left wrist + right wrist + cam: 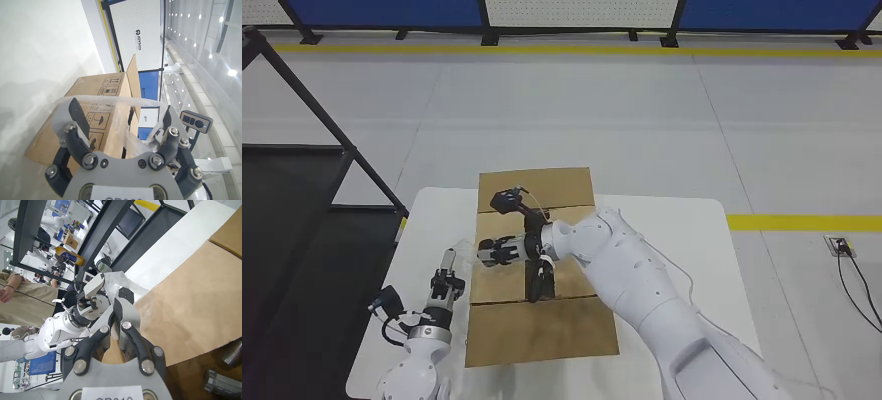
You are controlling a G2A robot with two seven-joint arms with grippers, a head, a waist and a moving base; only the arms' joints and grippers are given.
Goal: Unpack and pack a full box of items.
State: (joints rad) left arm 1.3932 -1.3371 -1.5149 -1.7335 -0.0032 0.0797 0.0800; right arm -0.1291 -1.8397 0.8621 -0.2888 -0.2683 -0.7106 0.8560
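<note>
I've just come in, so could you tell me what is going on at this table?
The right gripper, over the open cardboard box, has its fingers shut on a clear plastic bag. The left gripper sits open beside the box, with the same bag stretched across it.

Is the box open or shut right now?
Open. In the top view the box has its end flaps spread outward, and the right gripper pinches a clear plastic bag, with metal parts showing inside beneath it.
</note>
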